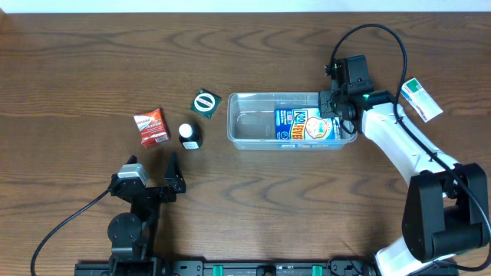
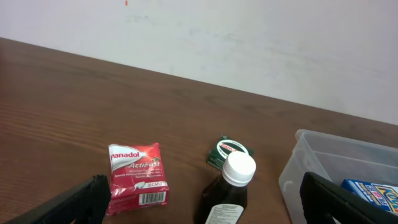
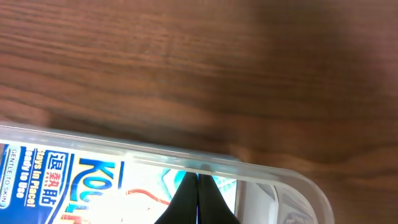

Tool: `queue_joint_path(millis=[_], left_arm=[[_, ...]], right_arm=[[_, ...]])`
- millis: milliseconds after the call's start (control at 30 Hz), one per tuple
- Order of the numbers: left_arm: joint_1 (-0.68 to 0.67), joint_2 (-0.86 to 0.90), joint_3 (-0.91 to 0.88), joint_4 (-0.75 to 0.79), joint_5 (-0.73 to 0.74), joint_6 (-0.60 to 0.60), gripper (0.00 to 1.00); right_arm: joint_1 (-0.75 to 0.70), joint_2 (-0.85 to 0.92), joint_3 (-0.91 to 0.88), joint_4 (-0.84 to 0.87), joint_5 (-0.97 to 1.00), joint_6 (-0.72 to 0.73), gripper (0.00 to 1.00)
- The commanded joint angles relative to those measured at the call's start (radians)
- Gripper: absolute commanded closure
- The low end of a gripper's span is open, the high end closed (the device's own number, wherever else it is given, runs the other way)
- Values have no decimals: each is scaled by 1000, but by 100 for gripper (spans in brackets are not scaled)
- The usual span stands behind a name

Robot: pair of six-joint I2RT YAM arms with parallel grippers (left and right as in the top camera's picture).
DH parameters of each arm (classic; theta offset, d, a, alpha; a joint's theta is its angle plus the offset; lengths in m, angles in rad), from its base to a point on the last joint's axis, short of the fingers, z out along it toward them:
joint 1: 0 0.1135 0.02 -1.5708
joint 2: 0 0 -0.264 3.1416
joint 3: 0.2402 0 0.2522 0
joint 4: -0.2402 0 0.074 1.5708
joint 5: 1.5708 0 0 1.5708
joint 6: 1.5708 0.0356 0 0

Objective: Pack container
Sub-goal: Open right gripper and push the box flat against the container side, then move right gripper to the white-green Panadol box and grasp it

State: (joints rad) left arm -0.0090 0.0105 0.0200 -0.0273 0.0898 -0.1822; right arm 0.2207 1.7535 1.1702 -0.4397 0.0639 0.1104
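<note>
Container point(image 1: 250, 124) on brown wooden table point(image 1: 77, 61); white wall point(image 2: 249, 37).

Wears matte black on the left arm point(image 1: 127, 227) at seven o'clock, trailing a thin black cable point(image 1: 73, 218); wears glossy white shells with black joints on the right arm point(image 1: 399, 139) at four o'clock, looping a second black cable point(image 1: 376, 27) at one o'clock.

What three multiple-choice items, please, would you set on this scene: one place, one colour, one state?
1. Where is the blue-and-white carton? A inside the container; B on bare wood; C held in mid-air.
2. The bottle has a cap coloured: A black; B white; C yellow.
3. The left claw is: A shut empty; B shut on something; C open.
Answers: A, clear walls surround it; B, the left wrist view shows it white; C, its fingers stand wide apart.
</note>
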Motion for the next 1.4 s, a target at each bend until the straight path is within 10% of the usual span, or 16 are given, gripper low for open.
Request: queue_joint_path(millis=[0, 367, 767, 1367], left_arm=[[4, -5, -16, -36, 6, 14, 2], [4, -5, -16, -36, 7, 14, 2], [4, -5, -16, -36, 7, 14, 2], [4, -5, -16, -36, 7, 14, 2]], right_arm=[[-8, -1, -4, 8, 18, -40, 99], [5, -187, 31, -83, -56, -37, 91], [-196, -399, 75, -114, 97, -74, 13], [-750, -74, 100, -64, -405, -143, 1]])
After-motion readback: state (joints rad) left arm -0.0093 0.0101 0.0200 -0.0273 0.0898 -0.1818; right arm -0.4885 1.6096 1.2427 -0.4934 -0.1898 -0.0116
